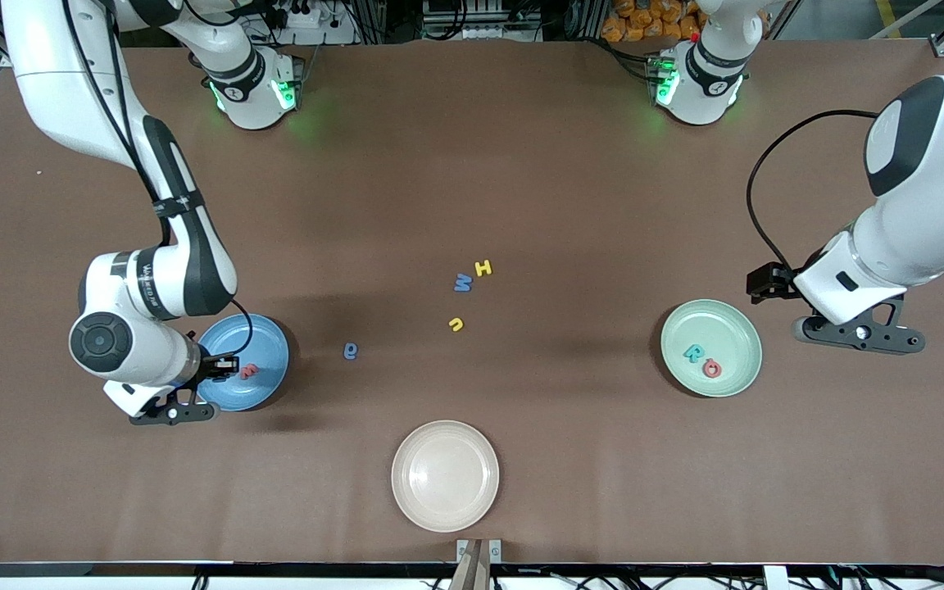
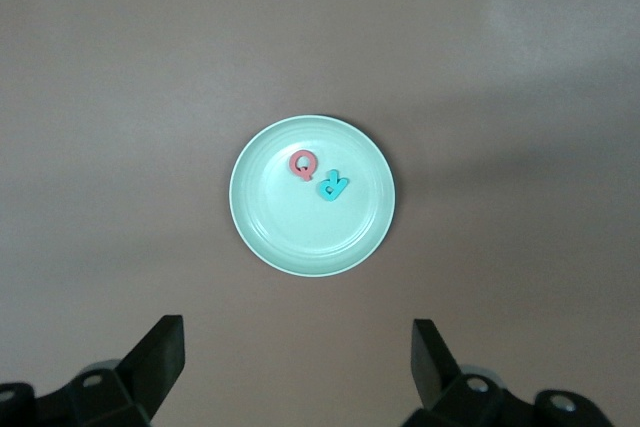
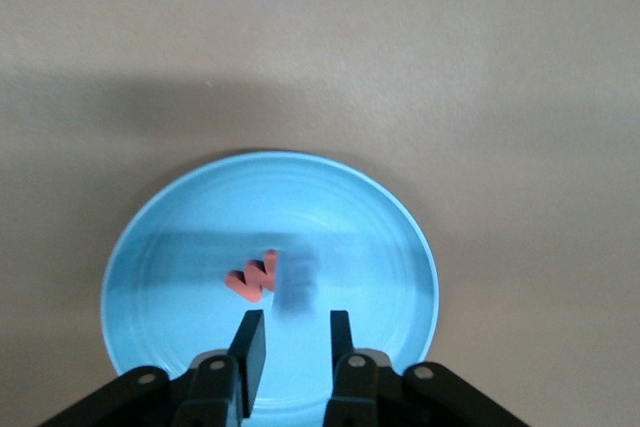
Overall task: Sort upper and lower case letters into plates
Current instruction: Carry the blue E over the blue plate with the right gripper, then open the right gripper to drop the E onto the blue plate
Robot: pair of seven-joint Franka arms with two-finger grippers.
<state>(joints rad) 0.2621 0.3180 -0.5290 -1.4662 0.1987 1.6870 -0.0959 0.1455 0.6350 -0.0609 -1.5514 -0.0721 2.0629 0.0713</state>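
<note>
Currently: drop-off step, judged near done.
- Right claw [image 3: 296, 319]: low over the blue plate [image 3: 180, 237], jaws narrowly apart and empty. A blurred bluish letter [image 3: 297, 282] sits just off the tips, beside the red letter [image 3: 252, 279].
- Left claw [image 2: 297, 362]: wide, empty, waiting beside the green plate [image 1: 738, 328], which holds the teal R [image 1: 692, 353] and red Q [image 1: 712, 369].
- Loose mid-desk: yellow H [image 1: 483, 267], blue W [image 1: 462, 283], yellow u [image 1: 456, 324], blue letter [image 1: 350, 351].
- Next: lift clear, then a precise pinch on one small loose letter.

We see the right gripper [image 3: 290, 345] pointing down, fingers slightly parted, nothing clamped between its jaws. The left gripper [image 2: 298, 362] waits, jaws spread wide, nothing between them.
</note>
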